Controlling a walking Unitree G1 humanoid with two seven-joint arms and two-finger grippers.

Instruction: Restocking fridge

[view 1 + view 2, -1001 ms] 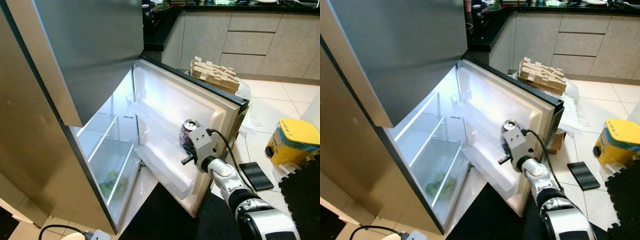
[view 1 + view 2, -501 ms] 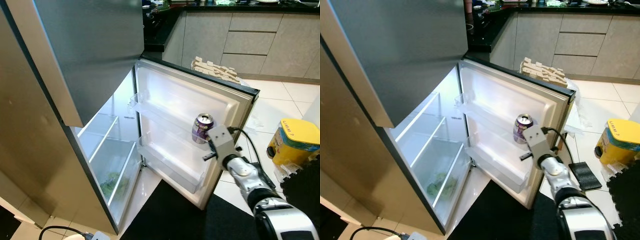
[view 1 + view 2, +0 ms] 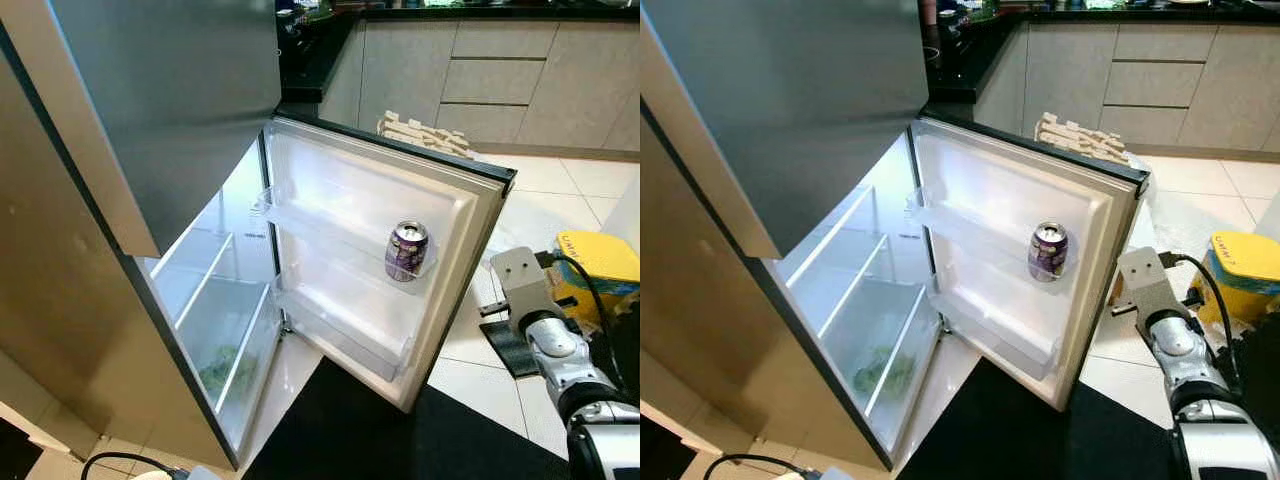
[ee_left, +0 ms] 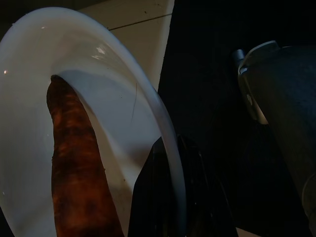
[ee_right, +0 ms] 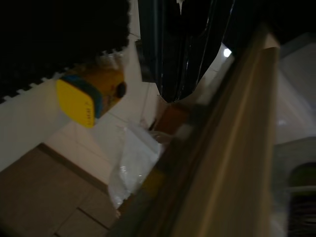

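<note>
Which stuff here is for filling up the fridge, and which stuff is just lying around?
For the job: the purple can standing on the fridge door shelf; the white plate with a brown vegetable, gripped at its rim by the left gripper.

Lying about: yellow container, wooden blocks, black floor mat.

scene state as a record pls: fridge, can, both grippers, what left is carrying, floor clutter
fridge: lower door open, interior lit, leafy greens in the bottom drawer
can: purple can upright on the upper door shelf, free of either gripper
right gripper: right gripper beside the door's outer edge, holding nothing, fingers close together
left gripper: left gripper clamped on the rim of a white plate
plate load: one brown sweet potato lying on it
floor: yellow container, black mat before the fridge
</note>
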